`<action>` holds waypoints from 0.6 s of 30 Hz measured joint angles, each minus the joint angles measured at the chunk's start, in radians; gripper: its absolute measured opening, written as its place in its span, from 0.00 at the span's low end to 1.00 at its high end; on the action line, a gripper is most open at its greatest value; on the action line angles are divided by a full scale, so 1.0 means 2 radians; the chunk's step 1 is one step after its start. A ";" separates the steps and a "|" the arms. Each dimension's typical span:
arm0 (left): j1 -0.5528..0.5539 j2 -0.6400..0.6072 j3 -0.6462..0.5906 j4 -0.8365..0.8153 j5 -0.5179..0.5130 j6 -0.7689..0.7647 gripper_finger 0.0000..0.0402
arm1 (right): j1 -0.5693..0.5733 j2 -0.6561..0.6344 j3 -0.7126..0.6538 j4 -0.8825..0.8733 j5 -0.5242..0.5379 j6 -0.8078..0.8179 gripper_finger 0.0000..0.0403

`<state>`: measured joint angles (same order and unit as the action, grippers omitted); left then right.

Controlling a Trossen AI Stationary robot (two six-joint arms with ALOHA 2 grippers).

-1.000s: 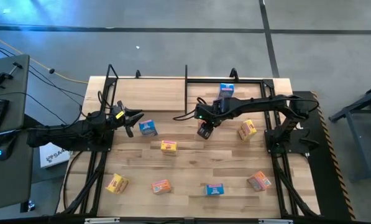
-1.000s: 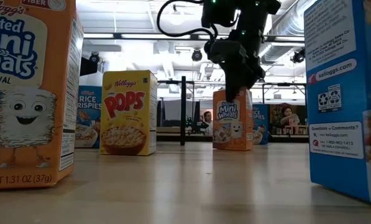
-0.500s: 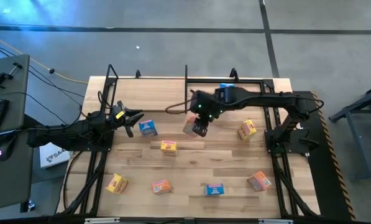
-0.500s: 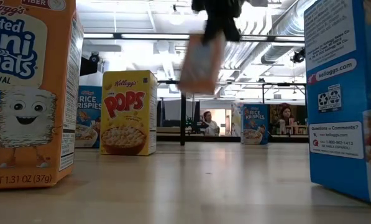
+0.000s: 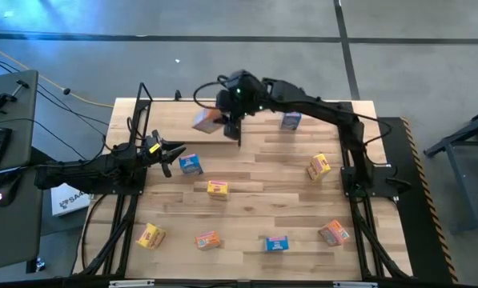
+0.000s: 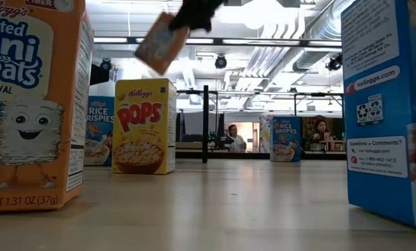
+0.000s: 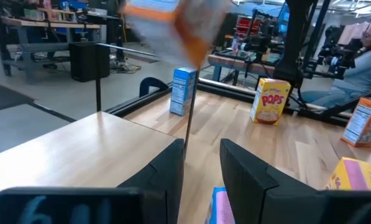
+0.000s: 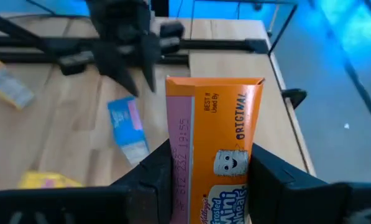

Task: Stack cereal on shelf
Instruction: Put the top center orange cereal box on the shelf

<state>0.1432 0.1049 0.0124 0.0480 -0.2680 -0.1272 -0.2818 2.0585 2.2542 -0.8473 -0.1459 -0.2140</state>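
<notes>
An orange Frosted Mini-Wheats box (image 5: pixel 207 121) hangs in the air, pinched between the fingers of the right gripper (image 5: pixel 222 122), tilted, over the shelf (image 5: pixel 174 120), the raised light-wood board at the table's far-left corner. The right wrist view shows the box (image 8: pixel 215 149) clamped on both sides by the dark fingers, with the table below it. No box can be seen resting on the shelf's board, so the stacking looks to be at its very start: this would be the first box to land, and it is not yet set down. The rest of the cereal lies on the slatted table (image 5: pixel 255 200): a blue box (image 5: pixel 291 121) near the far edge, a yellow box (image 5: pixel 319 167) toward the right edge, a blue box (image 5: pixel 190 164) just beside the left gripper (image 5: pixel 171 155), a yellow box (image 5: pixel 217 188) near the middle, and along the near edge a yellow box (image 5: pixel 150 236), an orange box (image 5: pixel 207 239), a blue box (image 5: pixel 276 243) and an orange box (image 5: pixel 334 233). That leaves eight to fetch. The left gripper waits near the table's left edge, its fingers spread and holding nothing.
</notes>
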 joint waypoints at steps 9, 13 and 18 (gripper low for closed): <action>0.000 0.016 0.000 0.000 0.002 0.000 0.24 | -0.050 0.055 -0.005 0.075 -0.015 -0.038 0.31; 0.000 0.022 0.000 -0.001 0.002 0.002 0.24 | -0.057 0.089 -0.004 0.080 -0.014 -0.042 0.31; 0.000 0.027 0.000 0.000 0.002 0.003 0.24 | -0.061 0.120 -0.005 0.084 -0.002 -0.051 0.31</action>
<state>0.1432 0.1595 0.0120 0.0476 -0.2638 -0.1209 -0.4039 2.2991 2.2444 -0.6799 -0.1500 -0.3162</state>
